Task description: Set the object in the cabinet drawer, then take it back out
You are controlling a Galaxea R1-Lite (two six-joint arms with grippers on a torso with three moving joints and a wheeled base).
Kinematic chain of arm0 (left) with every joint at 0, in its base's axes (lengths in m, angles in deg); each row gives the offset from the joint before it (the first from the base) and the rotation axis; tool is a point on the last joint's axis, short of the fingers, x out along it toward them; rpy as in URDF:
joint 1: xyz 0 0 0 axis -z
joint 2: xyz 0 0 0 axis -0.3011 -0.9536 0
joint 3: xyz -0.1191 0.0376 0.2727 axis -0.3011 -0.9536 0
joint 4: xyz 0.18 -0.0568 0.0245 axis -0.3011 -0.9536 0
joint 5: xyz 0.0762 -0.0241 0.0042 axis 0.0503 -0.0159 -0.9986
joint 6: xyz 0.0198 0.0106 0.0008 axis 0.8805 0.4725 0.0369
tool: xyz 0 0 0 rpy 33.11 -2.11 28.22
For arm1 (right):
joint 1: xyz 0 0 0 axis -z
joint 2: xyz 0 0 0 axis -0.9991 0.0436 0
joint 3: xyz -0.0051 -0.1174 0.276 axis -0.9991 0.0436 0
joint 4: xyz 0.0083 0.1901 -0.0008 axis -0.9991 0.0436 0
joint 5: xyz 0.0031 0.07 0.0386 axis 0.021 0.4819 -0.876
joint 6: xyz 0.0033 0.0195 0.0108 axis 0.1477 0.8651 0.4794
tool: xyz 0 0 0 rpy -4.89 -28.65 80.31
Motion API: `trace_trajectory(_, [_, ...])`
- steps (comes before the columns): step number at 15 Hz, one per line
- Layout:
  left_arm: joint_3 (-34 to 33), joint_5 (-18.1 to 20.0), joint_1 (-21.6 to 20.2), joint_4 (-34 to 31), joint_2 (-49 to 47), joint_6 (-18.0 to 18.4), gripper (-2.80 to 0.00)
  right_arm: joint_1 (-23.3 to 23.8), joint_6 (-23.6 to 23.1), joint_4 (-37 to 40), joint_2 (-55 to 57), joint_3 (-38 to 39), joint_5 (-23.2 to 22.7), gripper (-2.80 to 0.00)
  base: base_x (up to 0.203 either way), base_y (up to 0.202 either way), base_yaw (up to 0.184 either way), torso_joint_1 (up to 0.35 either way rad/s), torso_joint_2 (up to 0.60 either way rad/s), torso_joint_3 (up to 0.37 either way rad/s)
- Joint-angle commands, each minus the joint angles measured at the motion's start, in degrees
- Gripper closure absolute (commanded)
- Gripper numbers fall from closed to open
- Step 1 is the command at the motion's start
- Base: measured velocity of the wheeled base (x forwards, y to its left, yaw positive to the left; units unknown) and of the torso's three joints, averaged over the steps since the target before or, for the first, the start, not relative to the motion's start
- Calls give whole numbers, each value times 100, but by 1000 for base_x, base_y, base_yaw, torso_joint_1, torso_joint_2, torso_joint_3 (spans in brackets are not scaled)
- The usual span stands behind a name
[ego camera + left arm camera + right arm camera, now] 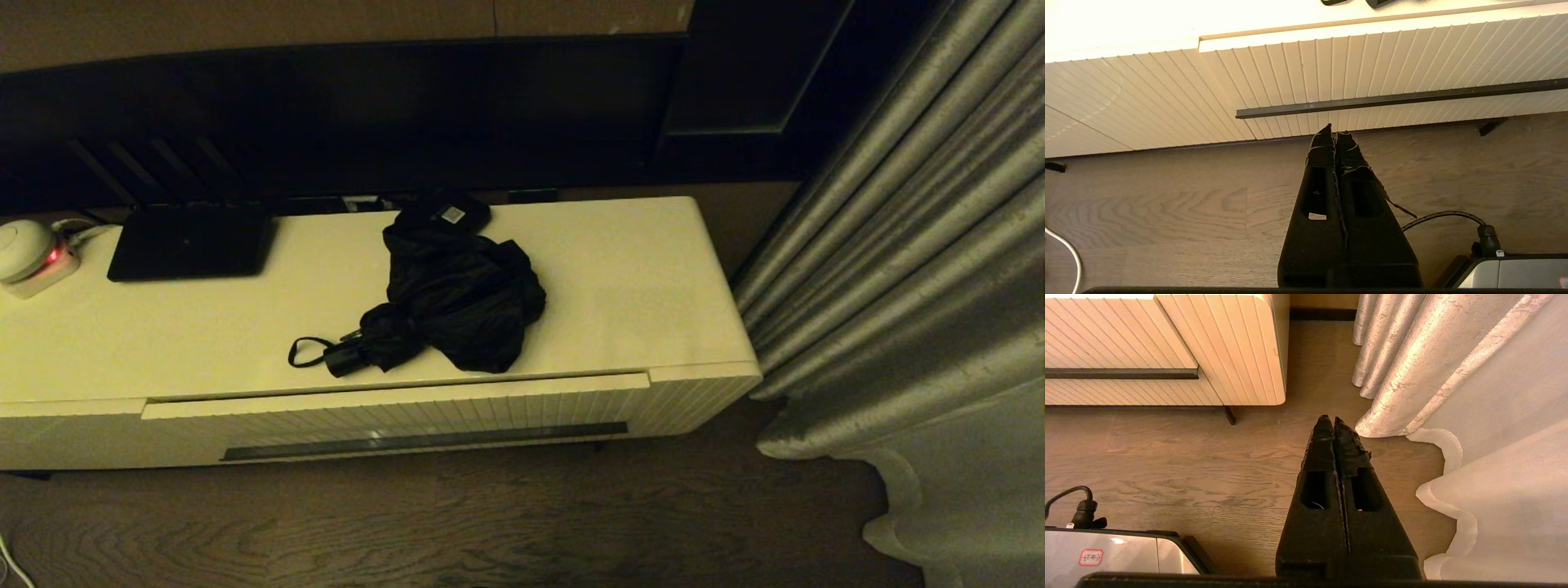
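The black folding umbrella lies on the cream cabinet top, fabric bunched, its short handle and strap loop pointing toward the front edge. Below it the ribbed cream drawer is closed, with its dark handle slot along the bottom. Neither arm shows in the head view. My left gripper is shut and empty, low over the wood floor in front of the drawer front. My right gripper is shut and empty over the floor, off the cabinet's right end.
A flat black device and a white power strip with a red light sit at the cabinet's back left. A small black box with a white label lies behind the umbrella. Grey curtains hang at the right.
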Motion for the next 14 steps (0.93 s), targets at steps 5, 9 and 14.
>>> trace_trajectory(5, [-18, 2, -2, 2, -10, -2, 0, -2, 2, 6, -5, 8, -11, 0, 0, 0, 0, 0, 0, 0])
trace_trajectory(9, [-18, 2, -2, 7, -10, 3, 0, -2, -1, 3, -2, 9, -2, 0, 0, 0, 0, 0, 0, 0])
trace_trajectory(14, [-18, 2, -2, 7, -10, 0, 0, -2, -7, -2, -5, 9, -11, 0, 0, 0, 0, 0, 0, 0])
